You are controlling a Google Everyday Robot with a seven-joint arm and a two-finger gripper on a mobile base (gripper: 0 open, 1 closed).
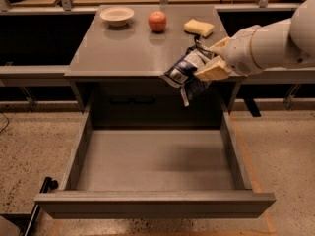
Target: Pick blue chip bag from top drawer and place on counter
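My gripper [209, 63] comes in from the right on a white arm and is shut on the blue chip bag [186, 73]. The crumpled bag, dark blue with white panels, hangs at the counter's front right edge, above the back of the open top drawer [157, 166]. The drawer is pulled out towards me and its grey floor is bare. The grey counter [128, 50] lies just behind and left of the bag.
On the counter's far side stand a white bowl [117, 15], a red apple [157, 21] and a yellow sponge [199, 28]. Dark shelving flanks the cabinet on both sides. A black object [42, 195] lies on the speckled floor at the drawer's left front corner.
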